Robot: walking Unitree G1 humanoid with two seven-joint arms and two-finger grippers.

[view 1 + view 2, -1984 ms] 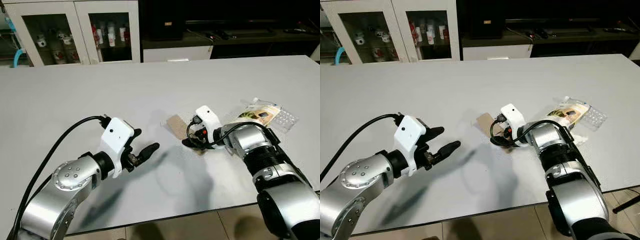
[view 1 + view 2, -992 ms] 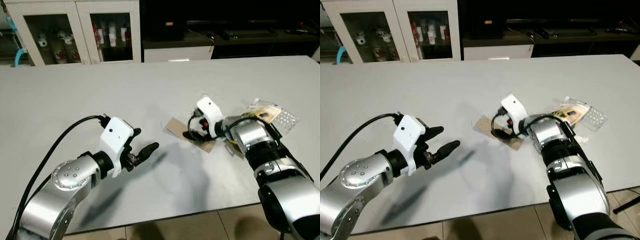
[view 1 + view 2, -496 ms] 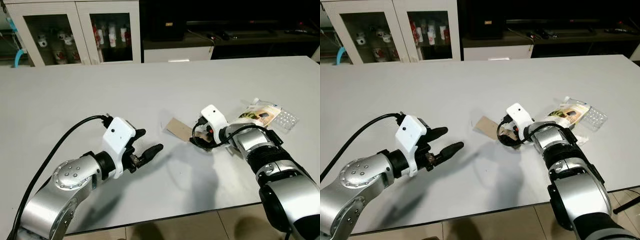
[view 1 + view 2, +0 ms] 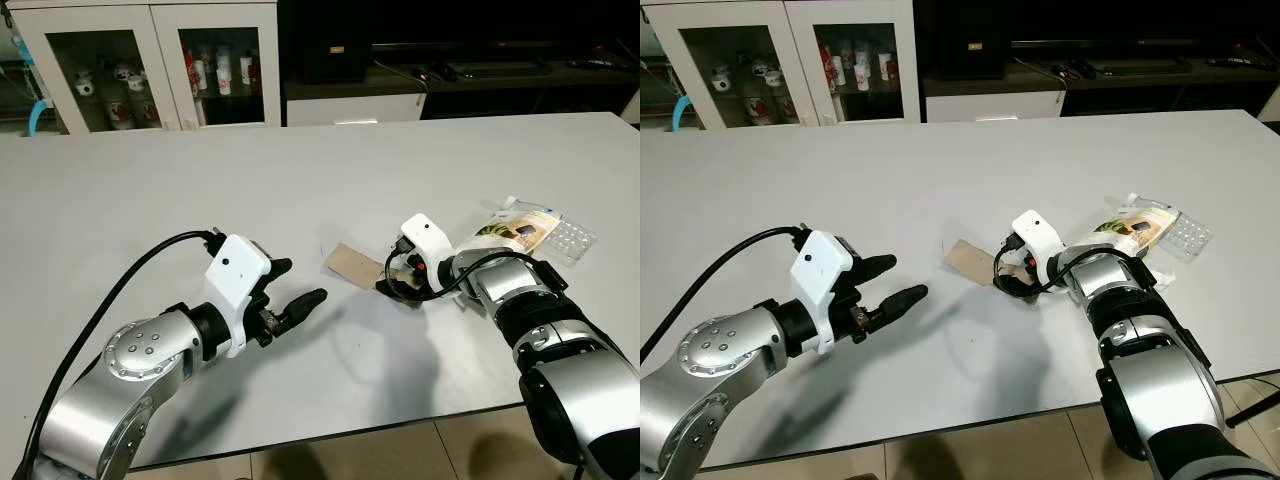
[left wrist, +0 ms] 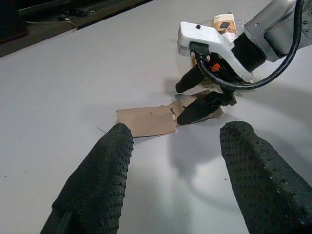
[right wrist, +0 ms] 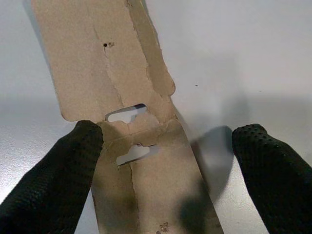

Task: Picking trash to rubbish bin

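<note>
A flat piece of torn brown cardboard (image 4: pixel 354 264) lies on the white table (image 4: pixel 200 170) near its middle. My right gripper (image 4: pixel 393 284) stands open at the cardboard's right end. In the right wrist view its two black fingertips (image 6: pixel 53 175) straddle the cardboard (image 6: pixel 122 87), which lies between them on the table. My left gripper (image 4: pixel 303 281) hovers open to the left of the cardboard, a short way off, with nothing between its fingers (image 5: pixel 102 185). A clear plastic blister pack with a yellow card (image 4: pixel 530 228) lies behind the right forearm.
The table's front edge (image 4: pixel 350 425) runs close below both arms. Beyond the far edge stand a white glass-door cabinet (image 4: pixel 150 60) with small items and a dark low unit (image 4: pixel 450 70). Bare table surface stretches to the left and back.
The right gripper shifted a little over the cardboard and is now low at its right end. The cardboard slid slightly left. The left gripper edged a little to the right.
</note>
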